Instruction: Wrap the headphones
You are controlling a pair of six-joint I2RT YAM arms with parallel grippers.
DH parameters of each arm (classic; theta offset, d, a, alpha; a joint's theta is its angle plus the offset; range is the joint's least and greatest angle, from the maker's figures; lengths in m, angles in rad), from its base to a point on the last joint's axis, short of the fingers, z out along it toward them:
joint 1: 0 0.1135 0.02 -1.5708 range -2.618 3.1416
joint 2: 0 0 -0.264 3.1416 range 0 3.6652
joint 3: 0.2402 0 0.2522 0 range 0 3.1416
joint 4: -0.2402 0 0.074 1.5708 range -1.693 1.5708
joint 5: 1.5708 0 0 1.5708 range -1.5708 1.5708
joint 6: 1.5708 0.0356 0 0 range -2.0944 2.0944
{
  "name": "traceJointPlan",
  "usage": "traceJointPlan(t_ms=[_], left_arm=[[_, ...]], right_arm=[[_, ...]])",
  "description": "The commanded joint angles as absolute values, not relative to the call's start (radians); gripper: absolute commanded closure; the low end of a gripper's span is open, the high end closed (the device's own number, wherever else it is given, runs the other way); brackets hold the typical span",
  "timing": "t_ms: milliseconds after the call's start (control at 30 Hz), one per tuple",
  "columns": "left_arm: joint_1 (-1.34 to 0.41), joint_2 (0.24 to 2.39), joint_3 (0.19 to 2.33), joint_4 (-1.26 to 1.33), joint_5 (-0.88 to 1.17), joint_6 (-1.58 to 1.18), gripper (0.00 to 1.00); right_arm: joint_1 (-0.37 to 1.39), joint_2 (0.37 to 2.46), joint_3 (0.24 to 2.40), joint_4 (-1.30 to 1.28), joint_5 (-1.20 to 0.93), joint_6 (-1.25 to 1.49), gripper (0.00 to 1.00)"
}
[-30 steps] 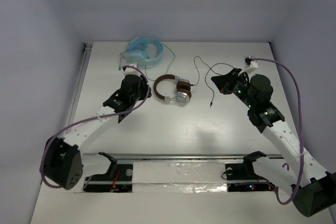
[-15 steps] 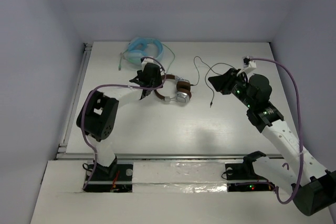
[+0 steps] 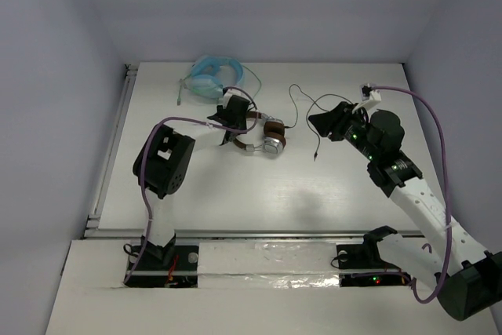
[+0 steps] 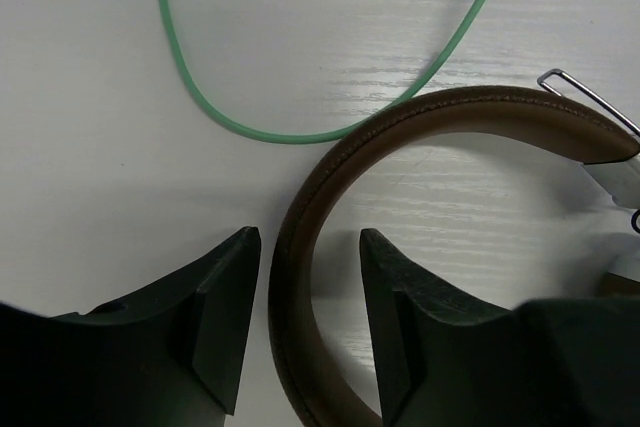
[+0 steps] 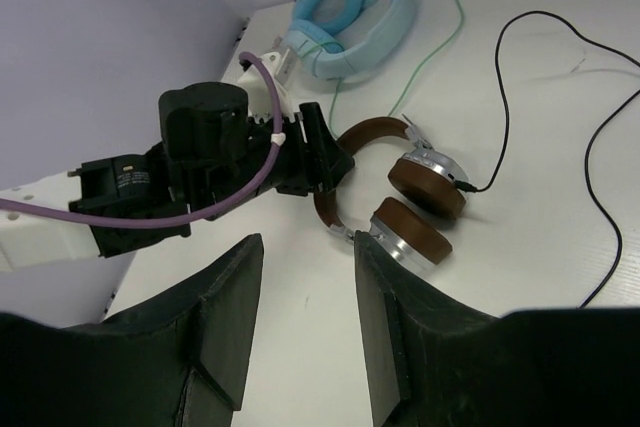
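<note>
The headphones point(image 3: 272, 142) are being left lying on the table point(image 3: 235, 186). Since a moment ago the left gripper point(image 4: 308, 247), spread open, has been moved in, and their brown headband is now being straddled. The green cable point(image 4: 250, 133) and the light blue headphones point(image 3: 213, 76) are being seen just beyond them. The right gripper point(image 5: 307, 242), also spread, is being held well apart from them, near their black cable point(image 5: 500, 77).

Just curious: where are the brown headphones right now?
In the top view the headphones lie mid-table, just near-side of the light blue headphones, their headband between the fingers of the open left gripper.
</note>
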State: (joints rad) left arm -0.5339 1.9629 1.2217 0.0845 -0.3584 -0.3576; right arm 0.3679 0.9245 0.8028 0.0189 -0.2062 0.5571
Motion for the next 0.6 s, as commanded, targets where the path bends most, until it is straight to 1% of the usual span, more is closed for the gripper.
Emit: traceJointPlan(t_ms=[0, 133, 300, 333, 367, 400, 467, 567], left_arm=[[-0.541, 1.974, 1.282, 0.084, -0.397, -0.328, 0.59], [-0.541, 2.009, 1.302, 0.078, -0.393, -0.319, 0.63], [-0.541, 2.032, 1.316, 0.074, -0.393, -0.313, 0.62], [-0.541, 2.04, 1.316, 0.072, -0.394, -0.313, 0.73], [-0.541, 2.042, 1.315, 0.071, -0.403, -0.314, 0.88], [-0.541, 2.034, 1.306, 0.066, -0.435, -0.318, 1.0], [-0.541, 2.005, 1.279, 0.063, -0.46, -0.328, 1.0], [-0.541, 1.895, 1.214, 0.072, -0.45, -0.342, 1.0]], right_arm=[[0.374, 0.923, 0.795, 0.086, -0.219, 0.557, 0.52], [0.374, 0.923, 0.792, 0.087, -0.212, 0.558, 0.52], [0.374, 0.931, 0.793, 0.089, -0.212, 0.558, 0.52], [0.374, 0.933, 0.793, 0.089, -0.212, 0.558, 0.52], [0.374, 0.931, 0.793, 0.089, -0.21, 0.557, 0.52], [0.374, 0.93, 0.795, 0.087, -0.209, 0.557, 0.52], [0.374, 0.927, 0.795, 0.081, -0.203, 0.555, 0.52], [0.374, 0.916, 0.792, 0.081, -0.193, 0.552, 0.52]])
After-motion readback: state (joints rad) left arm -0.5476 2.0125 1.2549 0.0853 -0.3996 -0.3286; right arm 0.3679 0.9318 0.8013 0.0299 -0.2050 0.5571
